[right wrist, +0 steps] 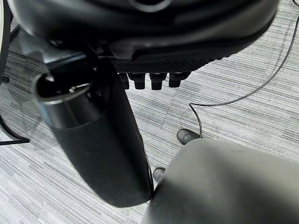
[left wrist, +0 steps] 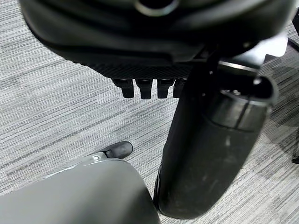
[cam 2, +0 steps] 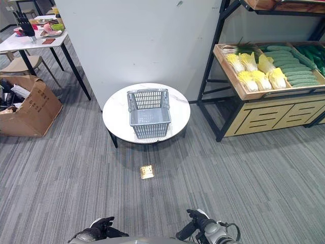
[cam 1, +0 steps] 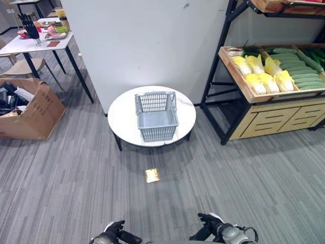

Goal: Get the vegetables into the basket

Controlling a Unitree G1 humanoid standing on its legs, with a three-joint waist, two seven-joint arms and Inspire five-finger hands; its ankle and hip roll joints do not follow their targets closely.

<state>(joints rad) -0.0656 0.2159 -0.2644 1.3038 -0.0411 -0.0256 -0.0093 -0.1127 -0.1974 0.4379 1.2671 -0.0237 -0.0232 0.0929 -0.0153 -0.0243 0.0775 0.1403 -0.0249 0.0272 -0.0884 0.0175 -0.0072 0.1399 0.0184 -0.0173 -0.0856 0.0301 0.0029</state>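
Open carpet floor (cam 1: pixel 76 173) lies between the robot and the round desk (cam 1: pixel 122 119) at 12 o'clock. The basket (cam 1: pixel 156 116) on the desk stands open-topped. At 2 o'clock the shelf (cam 1: pixel 244 86) has black uprights flanking its crate; a box (cam 1: pixel 35 114) sits at 10 o'clock.

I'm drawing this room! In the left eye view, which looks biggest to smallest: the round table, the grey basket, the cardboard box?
1. round table
2. cardboard box, partly cut off at the edge, so unsure
3. grey basket
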